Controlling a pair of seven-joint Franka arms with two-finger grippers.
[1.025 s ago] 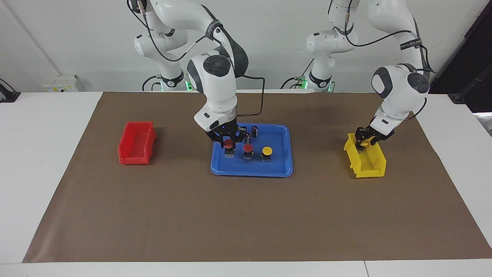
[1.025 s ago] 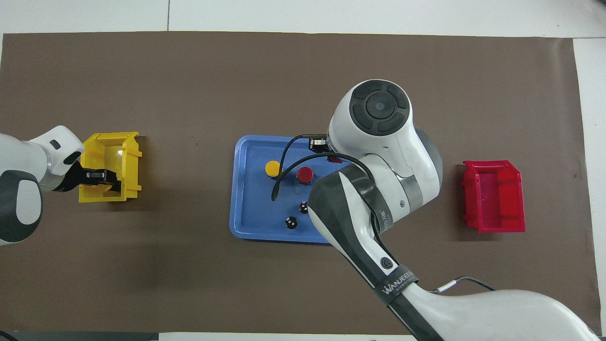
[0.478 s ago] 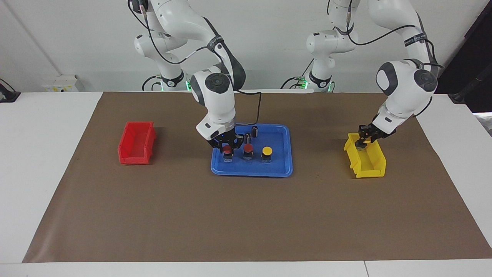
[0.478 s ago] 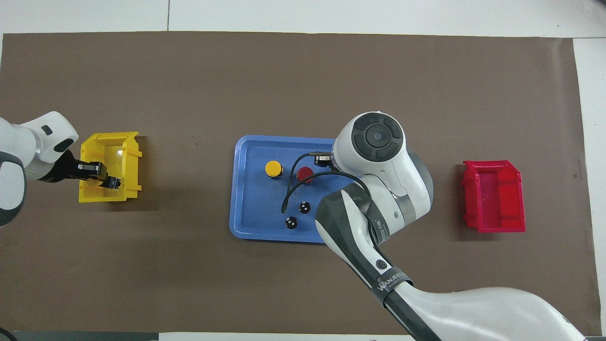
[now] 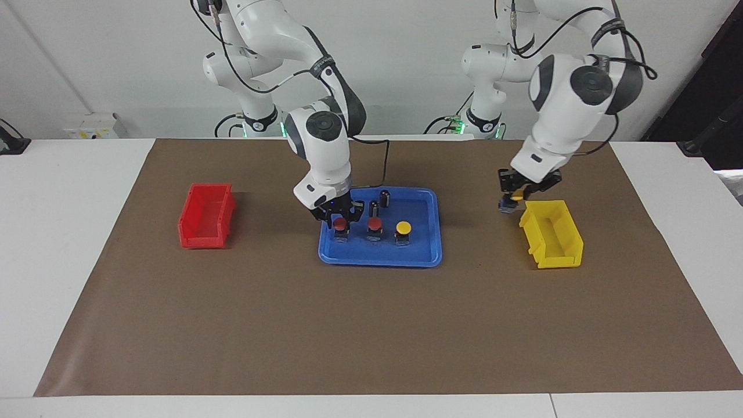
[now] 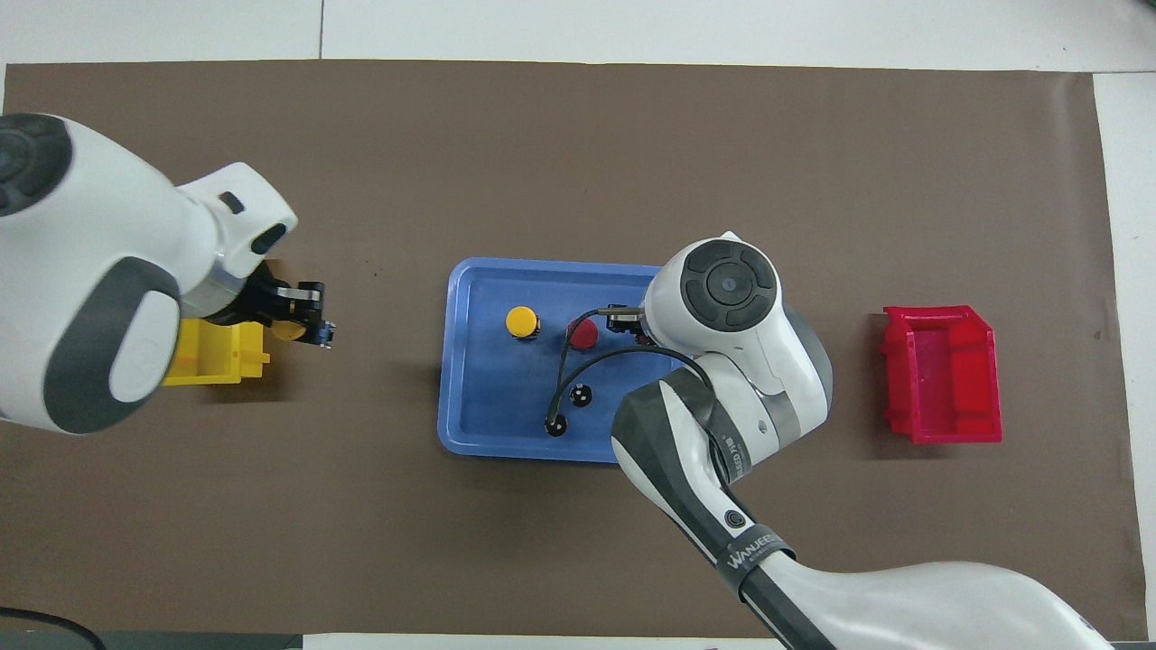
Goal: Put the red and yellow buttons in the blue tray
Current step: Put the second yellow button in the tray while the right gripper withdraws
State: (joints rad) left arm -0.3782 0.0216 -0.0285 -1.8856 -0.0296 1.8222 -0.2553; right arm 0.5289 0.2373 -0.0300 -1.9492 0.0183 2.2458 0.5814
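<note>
Last yellow button is up in the air, blue tray lies toward the right arm's end.

Near the robots, left claw (image 5: 514, 196) pinches a yellow button (image 5: 516, 198) over the brown surface (image 5: 371, 325) just beside the yellow bin (image 5: 551, 235), w/ blue tray (image 5: 426, 255) between it & the red bin (image 5: 206, 216). Right claw (image 5: 339, 219) is low in the tray, spread round a red button (image 5: 340, 225); farther out stand another red button (image 5: 375, 227) & a yellow one (image 5: 403, 231).

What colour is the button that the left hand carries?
Yellow cap; the left hand holds that button, clearest in the overhead view.
</note>
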